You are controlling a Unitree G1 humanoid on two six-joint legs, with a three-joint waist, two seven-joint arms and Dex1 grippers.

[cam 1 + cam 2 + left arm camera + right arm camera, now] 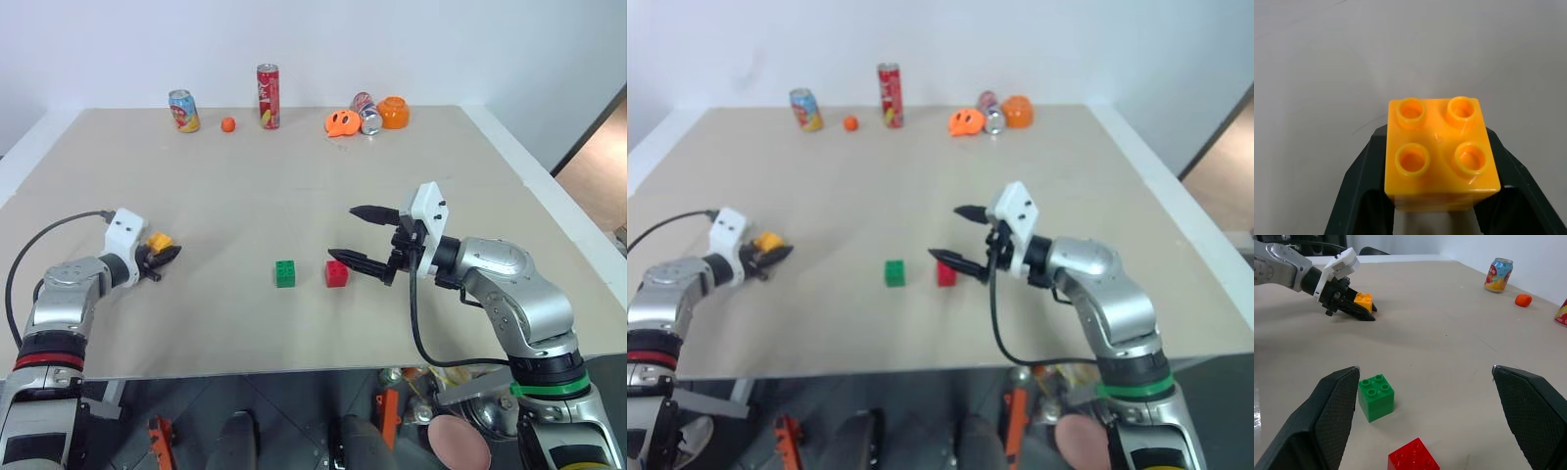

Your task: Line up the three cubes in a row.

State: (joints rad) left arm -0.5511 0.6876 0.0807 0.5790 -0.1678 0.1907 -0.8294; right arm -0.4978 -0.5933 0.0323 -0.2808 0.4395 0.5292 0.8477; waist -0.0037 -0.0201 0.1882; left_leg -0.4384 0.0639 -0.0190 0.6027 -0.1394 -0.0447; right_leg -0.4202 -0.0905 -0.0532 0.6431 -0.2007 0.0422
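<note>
Your left gripper (165, 255) is clamped on the small yellow studded plastic cube (160, 240), low over the beige tabletop (294, 186) on its left side. Your right gripper (364, 238) stands spread wide and empty, hovering just right of the red studded plastic cube (336, 273). Just left of that sits the green studded plastic cube (285, 273), well apart from the yellow one. You have a white wall behind the table, with soda cans (267, 96) and a small orange ball (227, 124) along the far edge.
</note>
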